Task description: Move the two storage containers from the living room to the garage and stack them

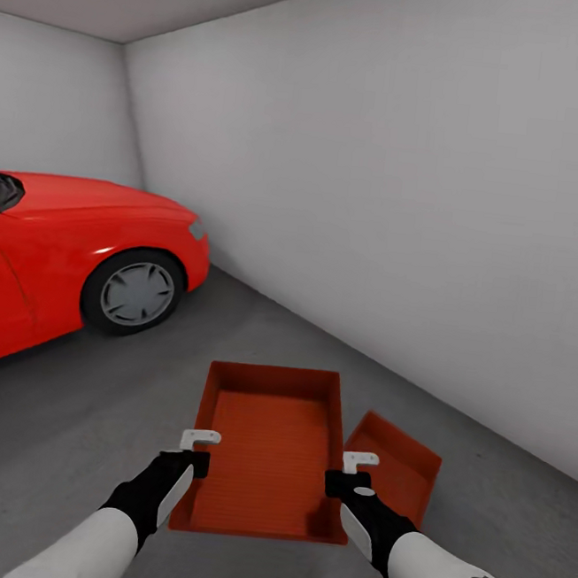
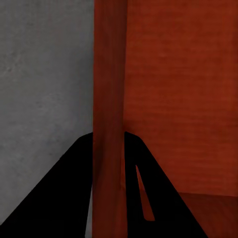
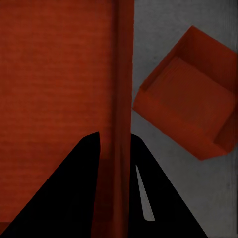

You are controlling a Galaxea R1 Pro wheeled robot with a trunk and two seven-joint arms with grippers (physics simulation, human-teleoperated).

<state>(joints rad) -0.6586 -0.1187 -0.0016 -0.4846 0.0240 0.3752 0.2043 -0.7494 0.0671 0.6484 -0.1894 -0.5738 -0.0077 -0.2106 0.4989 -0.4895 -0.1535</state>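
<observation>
At 7 o'clock in my head view, my left hand (image 1: 198,447) is closed on the left long wall of the held box (image 1: 267,451), one finger on each side of that thin wall. My left wrist camera shows it plainly: the wall runs straight up between the two dark fingers (image 2: 64,198), with the held box (image 2: 178,99) floor on one side and grey floor (image 2: 44,74) on the other.

At 5 o'clock my right hand (image 1: 357,467) grips the opposite long wall the same way. From the right wrist camera the wall stands between the fingers (image 3: 64,198), with the held box (image 3: 54,74) interior on one side.

Between the two hands the box sits level and open-topped, long axis pointing away from me toward 12 o'clock. I cannot tell from the head view whether it is off the floor (image 1: 117,396) or resting on it.

Just beside it, toward 4 o'clock, lies the second box (image 1: 399,465), turned at an angle on the concrete, its near corner partly hidden behind my right hand. The right wrist camera shows the second box (image 3: 191,106) apart from the held one, with bare floor (image 3: 198,198) between them.

Farther out at 10 o'clock stands the red car (image 1: 52,255), front wheel (image 1: 135,292) toward me. A pale grey wall (image 1: 407,177) runs from 12 to 3 o'clock.
</observation>
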